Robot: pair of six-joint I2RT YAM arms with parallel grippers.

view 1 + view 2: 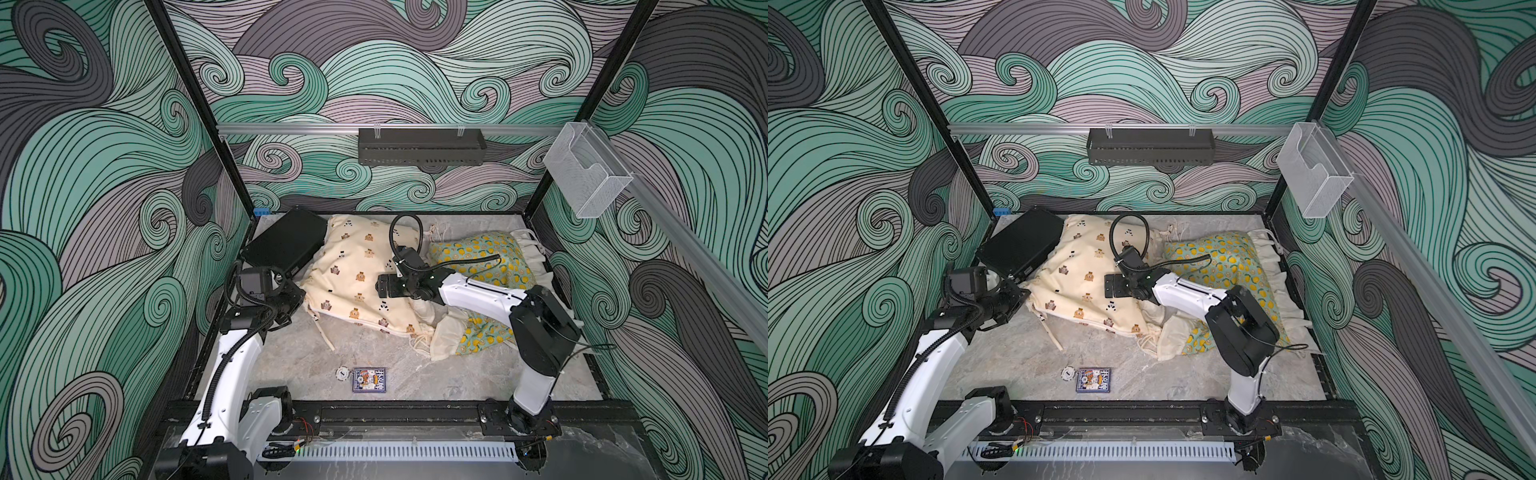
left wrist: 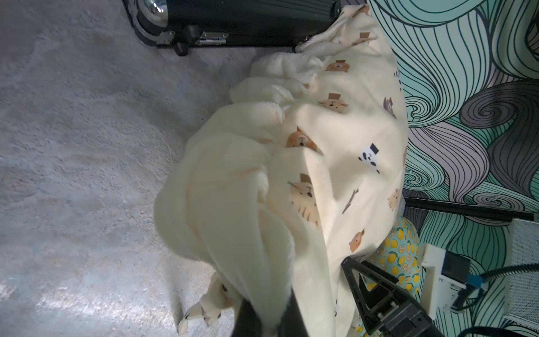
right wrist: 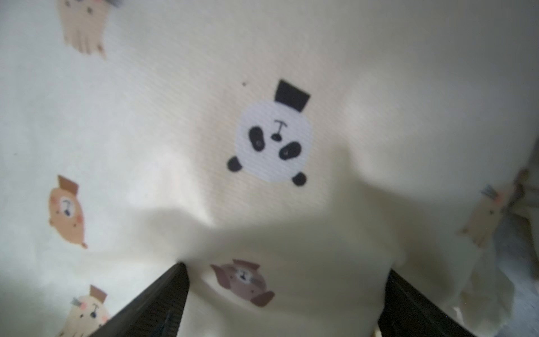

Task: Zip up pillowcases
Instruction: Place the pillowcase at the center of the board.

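Note:
The larger cream pillowcase point(image 1: 357, 270) point(image 1: 1084, 266) with bear and panda prints lies across the back of the table. My left gripper point(image 1: 297, 297) point(image 1: 1021, 293) point(image 2: 268, 321) is shut on its ruffled corner at the left, and the cream fabric point(image 2: 335, 131) runs between the dark fingers. My right gripper point(image 1: 384, 286) point(image 1: 1113, 286) point(image 3: 287, 280) is open, pointing down on the middle of that case. Its fingers point(image 3: 163, 300) stand wide apart and press into the printed cloth point(image 3: 274, 87). The mint-green lemon pillowcase point(image 1: 486, 253) point(image 1: 1221, 257) point(image 2: 399, 248) lies to the right, partly under the right arm. No zipper shows.
A flat black case point(image 1: 286, 243) point(image 1: 1021, 243) point(image 2: 248, 17) lies at the back left, touching the cream pillowcase. A card box point(image 1: 369, 380) point(image 1: 1093, 379) and a small round chip point(image 1: 341, 372) point(image 1: 1068, 372) rest near the front edge. Patterned walls close in on three sides.

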